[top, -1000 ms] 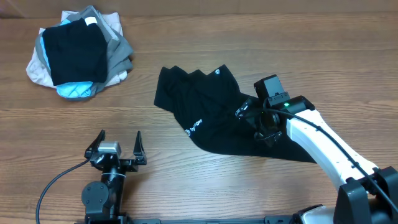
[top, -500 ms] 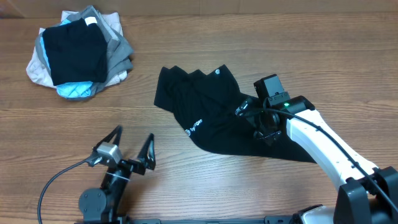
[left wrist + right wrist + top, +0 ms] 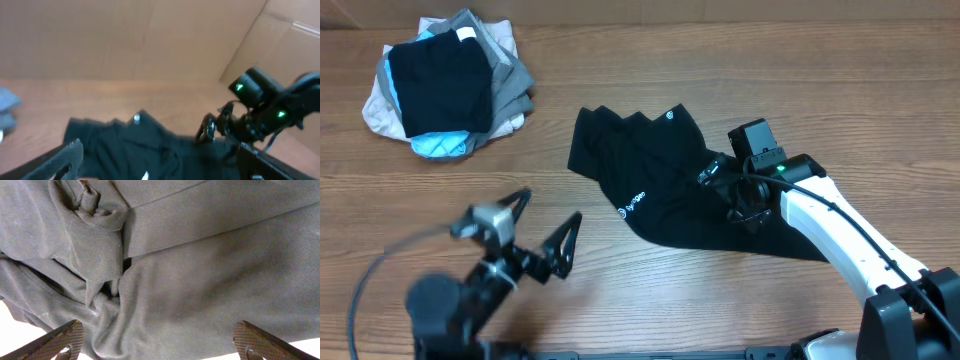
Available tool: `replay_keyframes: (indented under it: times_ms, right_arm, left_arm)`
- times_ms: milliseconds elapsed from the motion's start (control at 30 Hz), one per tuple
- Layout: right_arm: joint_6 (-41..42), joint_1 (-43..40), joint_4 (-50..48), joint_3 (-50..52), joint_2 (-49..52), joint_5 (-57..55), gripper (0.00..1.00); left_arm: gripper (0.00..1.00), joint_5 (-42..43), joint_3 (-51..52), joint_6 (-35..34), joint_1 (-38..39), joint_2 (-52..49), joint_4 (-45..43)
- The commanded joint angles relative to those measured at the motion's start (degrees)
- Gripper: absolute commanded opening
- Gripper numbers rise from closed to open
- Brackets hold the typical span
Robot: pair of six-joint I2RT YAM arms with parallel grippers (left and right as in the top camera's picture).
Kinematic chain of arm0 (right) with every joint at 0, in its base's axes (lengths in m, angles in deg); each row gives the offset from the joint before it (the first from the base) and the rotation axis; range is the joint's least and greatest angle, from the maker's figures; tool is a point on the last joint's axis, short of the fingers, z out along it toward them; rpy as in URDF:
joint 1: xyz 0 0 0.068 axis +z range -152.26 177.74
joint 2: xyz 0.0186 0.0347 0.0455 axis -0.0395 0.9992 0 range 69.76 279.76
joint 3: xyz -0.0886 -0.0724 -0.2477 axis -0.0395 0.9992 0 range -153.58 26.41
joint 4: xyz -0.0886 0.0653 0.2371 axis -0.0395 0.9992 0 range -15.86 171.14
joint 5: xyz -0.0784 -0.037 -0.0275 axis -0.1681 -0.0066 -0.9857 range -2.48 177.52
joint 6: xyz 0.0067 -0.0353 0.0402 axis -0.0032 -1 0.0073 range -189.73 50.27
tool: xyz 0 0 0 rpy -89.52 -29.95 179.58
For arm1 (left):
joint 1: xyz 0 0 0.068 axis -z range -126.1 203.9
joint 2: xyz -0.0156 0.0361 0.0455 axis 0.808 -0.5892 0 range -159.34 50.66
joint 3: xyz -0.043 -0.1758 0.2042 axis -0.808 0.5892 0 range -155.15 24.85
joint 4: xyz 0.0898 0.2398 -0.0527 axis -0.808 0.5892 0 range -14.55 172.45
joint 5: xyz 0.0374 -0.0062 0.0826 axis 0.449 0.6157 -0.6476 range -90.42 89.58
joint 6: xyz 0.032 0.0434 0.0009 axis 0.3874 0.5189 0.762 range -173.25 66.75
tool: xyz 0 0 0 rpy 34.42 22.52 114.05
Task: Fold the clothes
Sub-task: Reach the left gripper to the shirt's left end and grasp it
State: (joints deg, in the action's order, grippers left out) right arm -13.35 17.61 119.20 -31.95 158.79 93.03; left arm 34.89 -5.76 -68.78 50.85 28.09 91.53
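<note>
1. Overhead: the shirt [image 3: 650, 190] lies spread on the table [image 3: 720, 60], right of centre. Its long axis runs from upper left down to lower right. The right gripper [image 3: 725, 195] sits over the shirt's right half, so that arm is much the nearer. The left gripper [image 3: 552, 205], jaws apart and blurred, hangs over bare wood just short of the shirt's lower left edge, with the shirt ahead of it and to its right. A pile [image 3: 445, 85] sits well apart at the far left.
2. Left wrist: both fingers stand wide apart and hold nothing. The shirt [image 3: 130, 145] lies ahead between them, with the right arm beyond it.
3. Right wrist: the fingers are spread wide over rumpled cloth [image 3: 200, 270] and grip nothing. A bunched fold lies toward the upper left, likely the nearest thing to pinch.
</note>
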Motion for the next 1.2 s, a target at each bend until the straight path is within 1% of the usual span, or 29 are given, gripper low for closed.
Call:
replay_keyframes:
  times_ms: [0,133,267,333,400,467,567,633,800,1167]
  right_arm:
    - [0.26,0.04,-0.28,0.26,0.2,-0.5,1.0]
    - [0.26,0.04,-0.24,0.26,0.2,-0.5,1.0]
    - [0.26,0.04,-0.26,0.26,0.2,-0.48,1.0]
    - [0.26,0.04,-0.26,0.26,0.2,-0.46,1.0]
    - [0.26,0.04,-0.24,0.26,0.2,-0.46,1.0]
    - [0.24,0.04,-0.24,0.26,0.2,-0.46,1.0]
    - [0.24,0.04,-0.22,0.26,0.2,-0.48,1.0]
    - [0.24,0.04,-0.2,0.26,0.2,-0.48,1.0]
    - [0.24,0.04,-0.22,0.26,0.2,-0.48,1.0]
    - [0.24,0.04,-0.24,0.26,0.2,-0.5,1.0]
  left_arm:
    - [1.0,0.26,-11.37,9.97,-0.24,-14.4,8.96]
    - [1.0,0.26,-25.79,14.75,-0.2,-32.37,23.04]
    - [1.0,1.46,-36.81,20.39,1.11,-48.09,31.65]
    - [1.0,2.71,-40.52,22.88,2.64,-54.84,33.55]
    - [1.0,1.84,-42.99,22.91,4.33,-61.4,32.85]
    - [1.0,1.75,-44.19,22.84,5.49,-66.69,30.05]
    - [1.0,1.53,-44.46,22.82,5.99,-72.91,24.98]
    - [1.0,-0.61,-44.46,22.58,5.9,-76.67,22.16]
    - [1.0,-8.92,-44.46,21.75,4.22,-82.44,18.49]
    - [1.0,-8.96,-44.46,21.75,3.21,-91.47,11.41]
